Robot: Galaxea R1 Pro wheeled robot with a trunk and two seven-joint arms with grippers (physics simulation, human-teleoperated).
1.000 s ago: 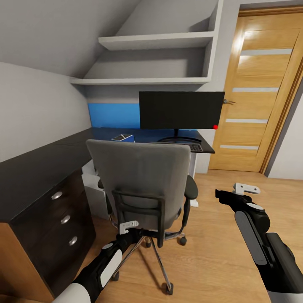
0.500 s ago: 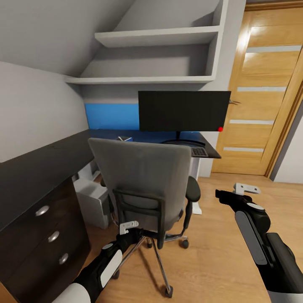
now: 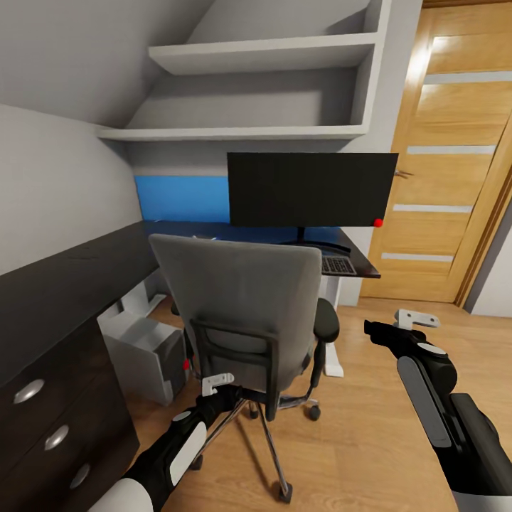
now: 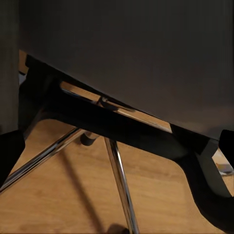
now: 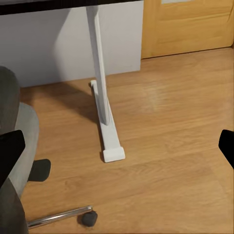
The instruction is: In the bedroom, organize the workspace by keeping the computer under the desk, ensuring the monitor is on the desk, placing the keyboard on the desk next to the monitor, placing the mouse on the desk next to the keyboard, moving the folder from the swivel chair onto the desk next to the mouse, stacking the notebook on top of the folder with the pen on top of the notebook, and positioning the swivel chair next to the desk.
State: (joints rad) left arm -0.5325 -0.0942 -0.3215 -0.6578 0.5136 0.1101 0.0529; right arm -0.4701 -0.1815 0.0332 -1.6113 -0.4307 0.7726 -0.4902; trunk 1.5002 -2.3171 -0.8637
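The grey swivel chair stands with its back to me in front of the dark desk. On the desk are the black monitor and, beside its foot, the keyboard. The grey computer tower sits on the floor under the desk. The chair's backrest hides its seat, so the folder is hidden; notebook, pen and mouse are hidden too. My left gripper is open, low behind the chair, facing the seat's underside and chrome legs. My right gripper is open over the floor to the chair's right.
A dark chest of drawers runs along the left wall. White shelves hang above the desk. A wooden door stands at the right. The desk's white leg rests on the wooden floor near the chair's castor.
The whole view has shifted: the camera has come closer to the desk, so monitor and drawers look larger and the computer tower shows more. Both arms hold the same pose.
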